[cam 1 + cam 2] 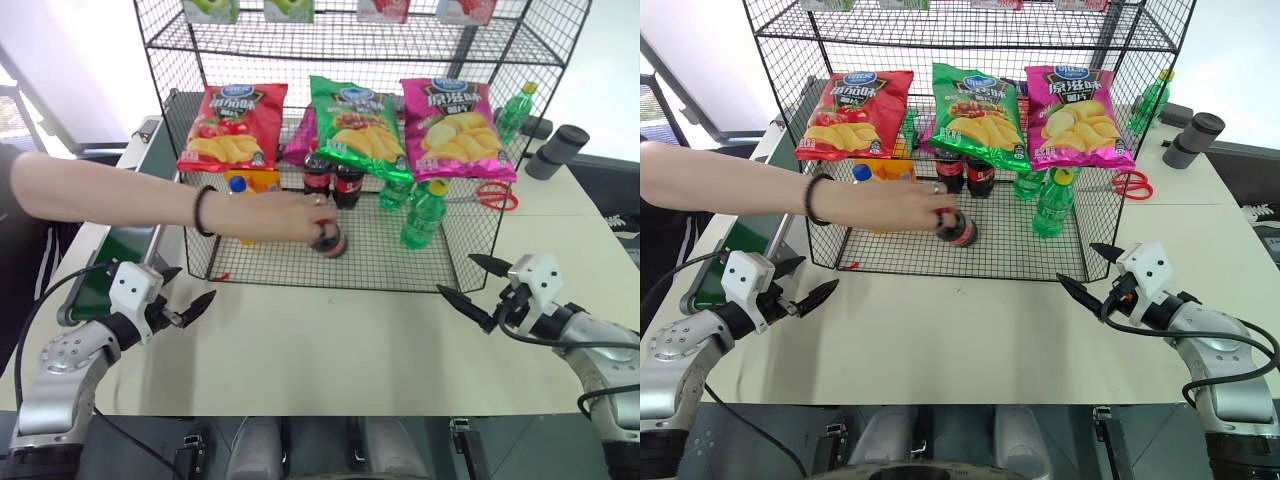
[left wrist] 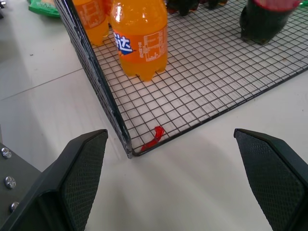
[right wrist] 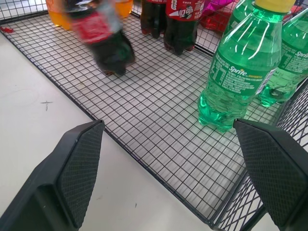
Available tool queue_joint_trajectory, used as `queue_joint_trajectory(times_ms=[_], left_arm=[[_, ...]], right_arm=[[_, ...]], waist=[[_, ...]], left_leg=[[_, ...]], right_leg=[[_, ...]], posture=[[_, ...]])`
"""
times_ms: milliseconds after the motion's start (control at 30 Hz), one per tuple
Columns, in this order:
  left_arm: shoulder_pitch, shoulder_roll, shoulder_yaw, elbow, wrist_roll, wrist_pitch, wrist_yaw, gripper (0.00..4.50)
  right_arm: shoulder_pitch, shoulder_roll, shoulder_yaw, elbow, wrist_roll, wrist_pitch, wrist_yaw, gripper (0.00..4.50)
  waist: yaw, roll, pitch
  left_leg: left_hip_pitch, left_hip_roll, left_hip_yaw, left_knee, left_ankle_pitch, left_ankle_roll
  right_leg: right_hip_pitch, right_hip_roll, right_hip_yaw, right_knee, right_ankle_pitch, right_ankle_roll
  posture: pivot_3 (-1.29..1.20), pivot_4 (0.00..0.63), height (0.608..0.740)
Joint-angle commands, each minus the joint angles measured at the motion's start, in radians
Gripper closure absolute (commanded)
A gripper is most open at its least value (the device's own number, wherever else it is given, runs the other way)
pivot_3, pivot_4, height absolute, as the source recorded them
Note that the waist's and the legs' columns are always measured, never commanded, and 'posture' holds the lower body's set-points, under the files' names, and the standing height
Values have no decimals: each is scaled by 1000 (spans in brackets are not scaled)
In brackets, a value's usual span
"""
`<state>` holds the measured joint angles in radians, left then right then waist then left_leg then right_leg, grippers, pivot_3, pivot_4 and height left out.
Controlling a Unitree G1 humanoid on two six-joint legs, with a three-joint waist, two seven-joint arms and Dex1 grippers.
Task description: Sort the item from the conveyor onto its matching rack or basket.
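Note:
A person's hand (image 1: 290, 215) grips the item, a small cola bottle (image 1: 331, 241) with a red label, tilted just above the mesh floor of the black wire rack (image 1: 330, 284). The bottle shows blurred in the right wrist view (image 3: 108, 43). The conveyor's dark-green belt (image 1: 105, 268) runs along the table's left side under the person's arm. My left gripper (image 1: 193, 284) hovers open and empty over the table near the rack's front left corner (image 2: 130, 151). My right gripper (image 1: 456, 274) is open and empty by the front right corner.
On the rack floor stand two cola bottles (image 1: 335, 180), an orange soda bottle (image 2: 139, 38) and green Sprite bottles (image 3: 245, 67). Chip bags (image 1: 350, 120) hang above them. Red scissors (image 1: 495, 195) and dark cylinders (image 1: 560, 150) lie to the right. The person's forearm (image 1: 120, 200) reaches across from the left.

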<state>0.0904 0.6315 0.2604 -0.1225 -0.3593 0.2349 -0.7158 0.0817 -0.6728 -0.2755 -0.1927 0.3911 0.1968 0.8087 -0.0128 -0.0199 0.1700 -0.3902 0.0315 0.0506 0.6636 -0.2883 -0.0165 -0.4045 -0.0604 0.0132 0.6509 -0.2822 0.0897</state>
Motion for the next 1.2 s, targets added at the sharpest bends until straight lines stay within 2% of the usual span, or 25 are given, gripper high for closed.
queue_joint_trajectory(times_ms=[33, 567, 833, 1067, 1200], left_arm=[[-7, 3, 16, -29, -3, -8, 3, 0], [-37, -44, 43, -28, -41, -2, 43, 0], [-30, -74, 142, -83, -142, 74, 123, 0], [-29, -104, 266, -88, -199, 55, 190, 0], [-86, -163, 327, -24, -155, 10, 350, 0]], right_arm=[[-10, 4, -8, -26, 9, -11, -2, 43], [-59, 10, 16, -7, 2, -13, 6, 43], [-159, 39, 80, 52, -6, -20, 15, 43], [-204, 73, 118, 76, -14, -30, 16, 43], [-219, 104, 166, 82, -26, -32, 12, 43]], waist=[[0, 0, 0], [0, 0, 0], [-1, 0, 0], [0, 0, 0], [0, -1, 0]], left_leg=[[0, 0, 0, 0, 0, 0], [0, 0, 0, 0, 0, 0], [0, 0, 0, 1, 0, 0], [0, 0, 0, 1, 0, 0], [0, 0, 0, 1, 0, 0]], right_leg=[[0, 0, 0, 0, 0, 0], [0, 0, 0, 0, 0, 0], [0, 0, 0, 1, 0, 0], [0, 0, 0, 0, 0, 0], [0, 0, 0, 1, 0, 0]], posture=[[0, 150, 740], [0, 150, 740], [0, 150, 740], [0, 150, 740], [0, 150, 740]])
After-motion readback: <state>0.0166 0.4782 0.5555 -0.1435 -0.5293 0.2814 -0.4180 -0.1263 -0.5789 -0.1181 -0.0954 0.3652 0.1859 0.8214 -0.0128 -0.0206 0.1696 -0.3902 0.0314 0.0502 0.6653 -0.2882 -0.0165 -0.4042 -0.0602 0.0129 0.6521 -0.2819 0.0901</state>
